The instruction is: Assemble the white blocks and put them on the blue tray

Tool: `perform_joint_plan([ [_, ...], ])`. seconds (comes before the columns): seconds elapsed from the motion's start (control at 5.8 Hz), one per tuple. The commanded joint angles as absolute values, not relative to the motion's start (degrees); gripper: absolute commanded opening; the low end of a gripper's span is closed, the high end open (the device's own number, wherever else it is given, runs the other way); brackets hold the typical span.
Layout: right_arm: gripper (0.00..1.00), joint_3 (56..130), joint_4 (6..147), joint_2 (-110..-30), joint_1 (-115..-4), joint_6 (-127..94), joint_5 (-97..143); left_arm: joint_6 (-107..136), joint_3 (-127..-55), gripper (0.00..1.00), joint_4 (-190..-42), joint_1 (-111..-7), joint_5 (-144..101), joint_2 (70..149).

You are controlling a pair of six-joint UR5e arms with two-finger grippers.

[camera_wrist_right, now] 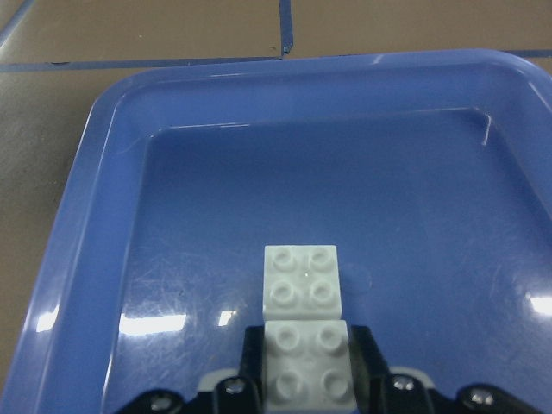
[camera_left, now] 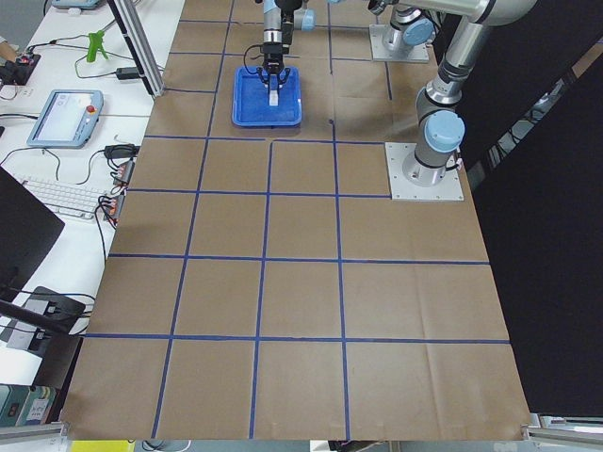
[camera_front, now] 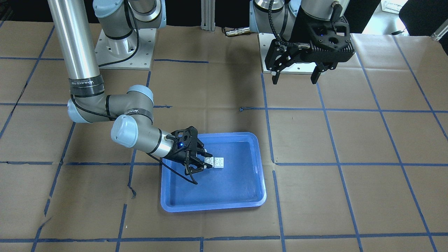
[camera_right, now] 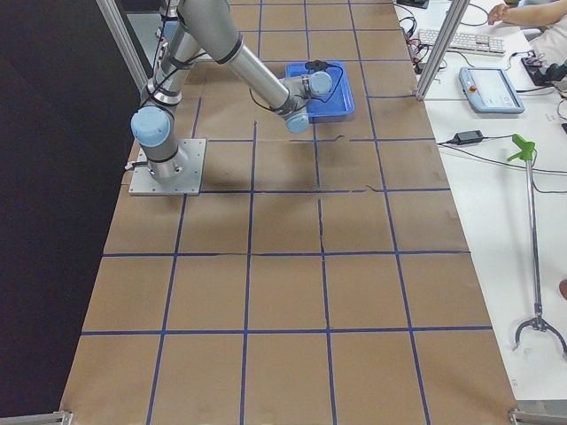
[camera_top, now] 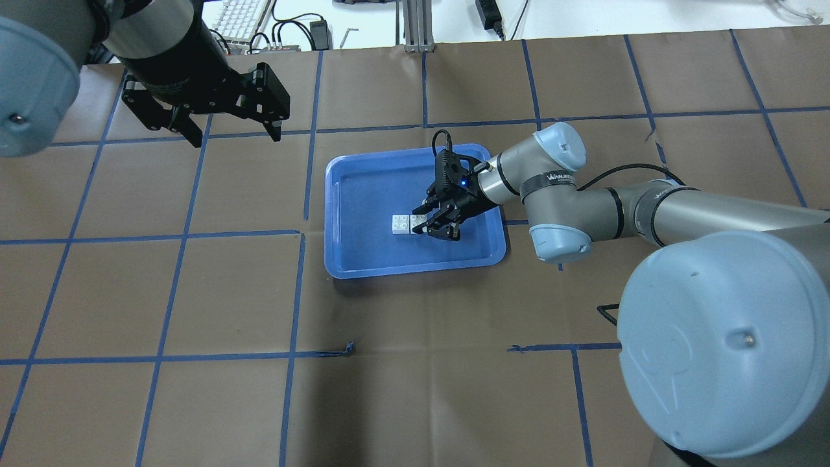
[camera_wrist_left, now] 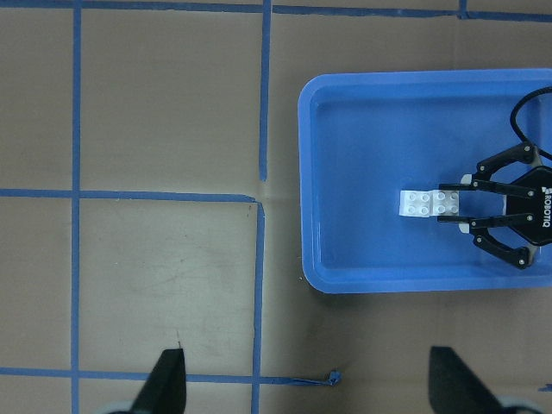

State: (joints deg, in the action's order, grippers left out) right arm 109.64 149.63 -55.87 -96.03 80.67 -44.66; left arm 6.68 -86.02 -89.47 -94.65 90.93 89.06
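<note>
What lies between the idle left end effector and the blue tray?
Only bare brown paper with blue tape lines separates the left end effector from the blue tray, seen in the overhead view.

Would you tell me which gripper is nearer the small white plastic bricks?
Right. The right gripper clasps the white bricks inside the blue plastic tray; the left gripper hangs open outside it.

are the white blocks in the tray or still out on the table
In. Both white blocks sit studs-up on the blue tray floor, the right gripper closed around one.
</note>
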Motion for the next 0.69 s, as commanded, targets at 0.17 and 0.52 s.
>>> perform_joint_plan([
  [0.17,0.27,110.13,150.29,-55.90,-96.15,80.07,-44.39,6.68,-86.04,0.99,-89.47,-94.66,90.88,89.12],
  [0.52,0.27,109.78,151.43,-55.72,-96.15,80.07,-44.38,6.68,-86.13,0.99,-89.47,-94.75,90.88,89.03],
])
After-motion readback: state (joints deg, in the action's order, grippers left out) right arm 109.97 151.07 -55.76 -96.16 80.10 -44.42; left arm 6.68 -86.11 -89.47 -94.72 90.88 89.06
